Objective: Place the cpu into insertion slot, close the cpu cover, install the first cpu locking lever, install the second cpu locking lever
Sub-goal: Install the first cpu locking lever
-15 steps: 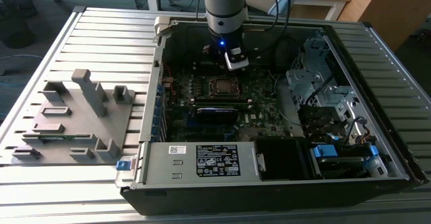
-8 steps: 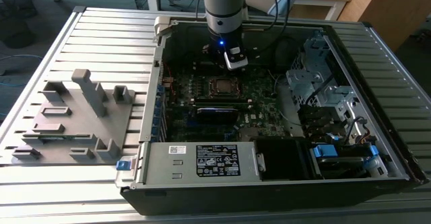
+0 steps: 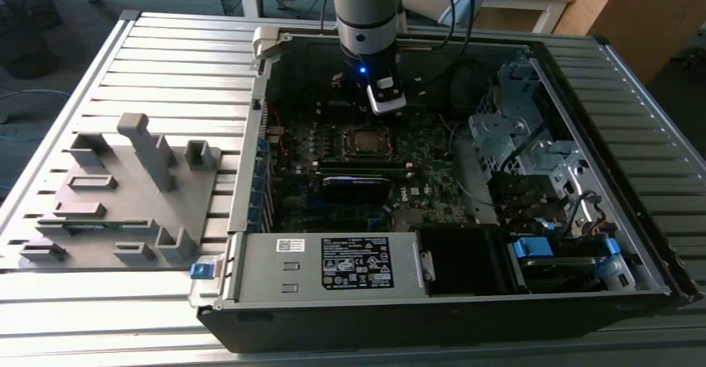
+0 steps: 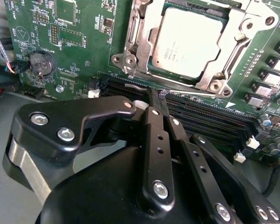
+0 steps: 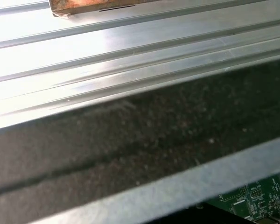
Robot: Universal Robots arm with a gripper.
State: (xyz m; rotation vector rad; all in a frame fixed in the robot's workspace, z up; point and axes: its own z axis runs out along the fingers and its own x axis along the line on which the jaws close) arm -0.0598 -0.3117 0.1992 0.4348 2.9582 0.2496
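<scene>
Checking the socket first, Mia: where is the cpu (image 4: 189, 39)?

Seated in its slot on the motherboard (image 4: 74, 28), Tom. The cpu cover (image 4: 235, 46) lies flat around it, and the chip shows through the window. In the exterior view it sits mid-board inside the computer case (image 3: 441, 326).

And the jaws?

In the second wrist view they are pressed together with nothing between them. Their tip is low over the board, just beside the socket's edge, between it and the memory slots (image 4: 200, 112). Whether it touches anything I cannot tell.

So which step is this?

The locking levers, I judge, though I can't make out how they lie. Doing it well means bearing on the lever alone with the closed tip. It should follow the lever's arc down and under its catch, press steadily rather than jab, and keep off the chip's top and the slots. A thin lever could slip off so narrow a tip.

And the arm (image 3: 366, 11)?

It drops nearly straight down into the case, wrist upright. The tool points at the board, just past the socket as the exterior view looks.
</scene>
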